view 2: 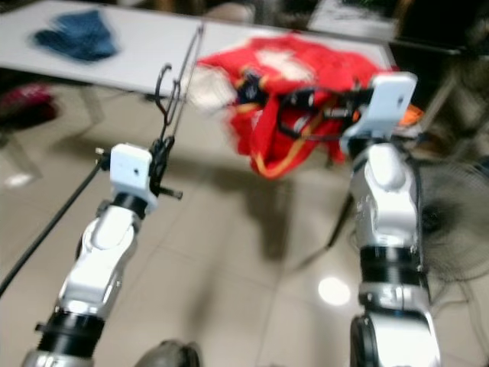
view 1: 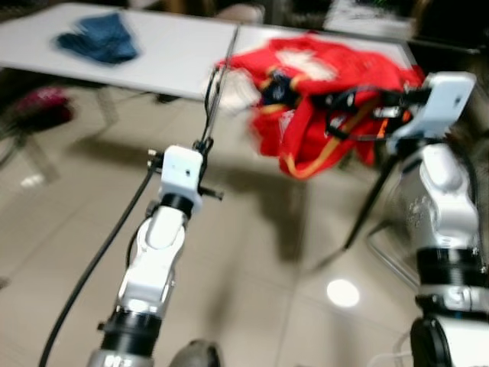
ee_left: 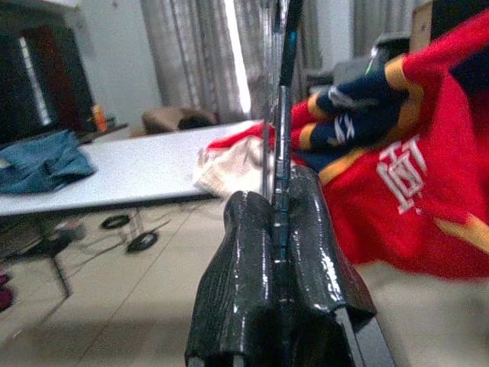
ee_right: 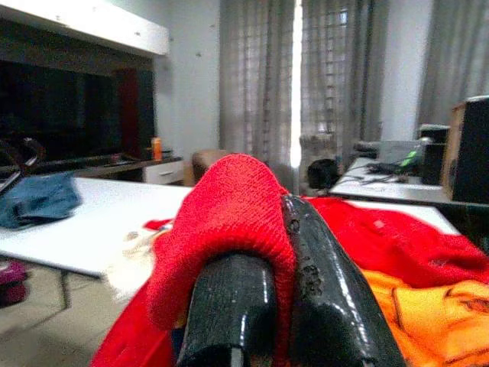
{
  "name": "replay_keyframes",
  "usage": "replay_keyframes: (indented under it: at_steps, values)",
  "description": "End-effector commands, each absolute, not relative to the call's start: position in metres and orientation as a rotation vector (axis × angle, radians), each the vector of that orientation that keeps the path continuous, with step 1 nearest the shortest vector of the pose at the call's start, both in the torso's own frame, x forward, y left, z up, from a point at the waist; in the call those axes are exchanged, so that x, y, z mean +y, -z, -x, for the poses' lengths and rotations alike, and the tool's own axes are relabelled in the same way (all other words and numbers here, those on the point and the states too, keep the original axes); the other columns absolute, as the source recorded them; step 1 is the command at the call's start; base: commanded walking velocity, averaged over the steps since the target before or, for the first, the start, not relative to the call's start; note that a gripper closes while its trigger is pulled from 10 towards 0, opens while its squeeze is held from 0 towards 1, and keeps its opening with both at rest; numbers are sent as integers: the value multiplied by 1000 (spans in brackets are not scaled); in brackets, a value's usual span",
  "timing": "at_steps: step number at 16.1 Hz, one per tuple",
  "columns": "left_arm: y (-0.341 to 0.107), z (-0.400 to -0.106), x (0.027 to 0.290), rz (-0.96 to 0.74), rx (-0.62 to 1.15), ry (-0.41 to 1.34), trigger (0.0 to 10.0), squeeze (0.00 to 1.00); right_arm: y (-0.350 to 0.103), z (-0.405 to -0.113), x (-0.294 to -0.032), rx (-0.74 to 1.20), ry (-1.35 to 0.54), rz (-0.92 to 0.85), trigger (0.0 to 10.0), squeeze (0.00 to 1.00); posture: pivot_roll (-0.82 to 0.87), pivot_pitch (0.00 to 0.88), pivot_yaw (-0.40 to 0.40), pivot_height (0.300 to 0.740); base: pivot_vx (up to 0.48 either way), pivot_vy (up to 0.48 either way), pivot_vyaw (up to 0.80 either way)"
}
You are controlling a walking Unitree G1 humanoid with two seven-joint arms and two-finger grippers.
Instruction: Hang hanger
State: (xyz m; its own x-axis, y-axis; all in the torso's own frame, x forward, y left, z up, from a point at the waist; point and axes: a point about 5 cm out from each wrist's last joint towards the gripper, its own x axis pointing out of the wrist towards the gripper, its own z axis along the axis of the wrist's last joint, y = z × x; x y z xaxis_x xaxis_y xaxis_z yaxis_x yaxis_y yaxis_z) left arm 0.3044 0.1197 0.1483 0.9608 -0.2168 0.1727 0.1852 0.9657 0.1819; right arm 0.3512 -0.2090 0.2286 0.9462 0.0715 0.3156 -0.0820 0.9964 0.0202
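Observation:
A thin black wire hanger rises from my left gripper, whose fingers are shut on its wire. The hanger's upper end reaches in front of the white table's edge, just left of a red jersey with orange and dark blue trim. My right gripper is shut on a fold of that red jersey, holding it in the air in front of the table. The jersey hangs in a bunch beside the hanger; whether the two touch I cannot tell. The head views are blurred.
A white table stands behind, with a crumpled blue garment at its far left. A pink object lies on the tiled floor under the table's left end. A standing fan is at the right. A dark cabinet stands further back.

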Motion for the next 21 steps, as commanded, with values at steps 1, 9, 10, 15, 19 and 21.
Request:
replay_keyframes:
  at_steps: [1,9,10,15,19,21]
  values:
    - [-153,-305,115,-163,-214,215,10000,0,-247,-350,-214,-382,-74,-14,0,0,-96,0,-19,740,-255,0,0]
    - [-155,-309,118,-155,-210,219,10000,0,-340,-342,-206,-479,-263,-1,0,0,-98,0,-8,740,0,0,0]
    - [-155,-309,118,-153,-208,221,10000,0,-350,-339,-202,-497,-304,-22,0,0,-99,0,-8,740,0,0,0]
    - [-156,-311,118,-144,-207,234,10000,0,-433,-289,-171,-695,-680,-135,0,0,-115,0,4,740,0,0,0]
    - [-158,-314,118,-136,-211,229,10000,0,-439,-284,-179,-671,-694,-160,0,0,-121,0,-1,740,0,0,0]
    - [-158,-316,123,-147,-209,216,10000,0,-412,-300,-194,-552,-595,-102,0,0,-123,0,-4,740,0,0,0]
